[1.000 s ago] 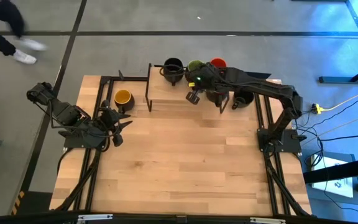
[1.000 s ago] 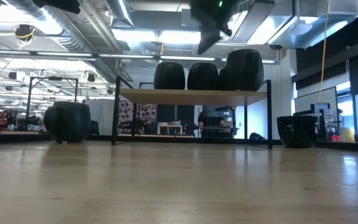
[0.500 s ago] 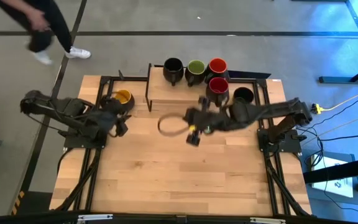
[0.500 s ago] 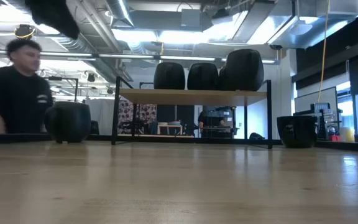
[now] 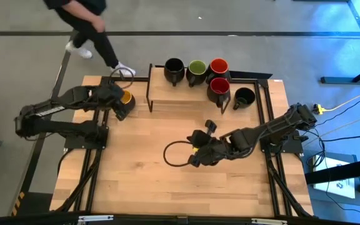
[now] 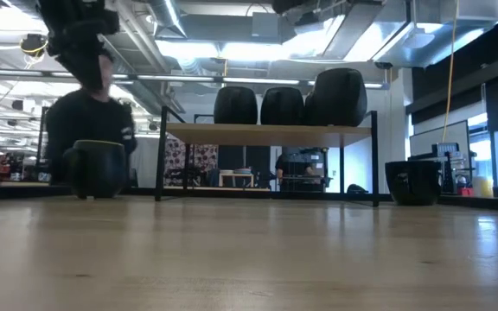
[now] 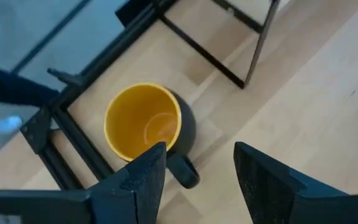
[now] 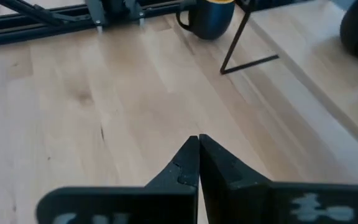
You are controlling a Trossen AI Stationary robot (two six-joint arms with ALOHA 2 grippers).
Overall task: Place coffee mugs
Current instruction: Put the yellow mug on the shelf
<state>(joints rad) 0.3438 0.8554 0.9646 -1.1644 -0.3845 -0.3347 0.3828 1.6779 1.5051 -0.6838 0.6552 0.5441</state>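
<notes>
Six black mugs are in view. The yellow-lined mug [image 5: 125, 97] [image 7: 143, 121] stands on the table's far left, its handle [image 7: 184, 171] toward the near side. Four stand on the raised shelf [image 5: 174, 90]: a black-lined [image 5: 174, 66], a green-lined [image 5: 196, 67] and two red-lined ones [image 5: 219, 64] [image 5: 219, 85]. Another black-lined mug [image 5: 244, 96] stands on the table just right of the shelf. My left gripper [image 5: 120, 107] [image 7: 194, 163] hovers open above the yellow mug's handle side. My right gripper [image 5: 194, 156] [image 8: 199, 142] is shut over the table's middle, holding nothing.
A black upright frame bar [image 5: 150, 87] separates the yellow mug from the shelf. Black rails [image 5: 264, 119] run along the table's left and right sides. A person [image 5: 86, 19] walks past the far left corner. Bare wood [image 5: 167, 187] spreads across the near half.
My right gripper has swung away from the shelf mugs toward the near edge, coming down over the table's middle. My left gripper has moved toward the far edge and now stands over the yellow mug. A person has walked along the far left side.
</notes>
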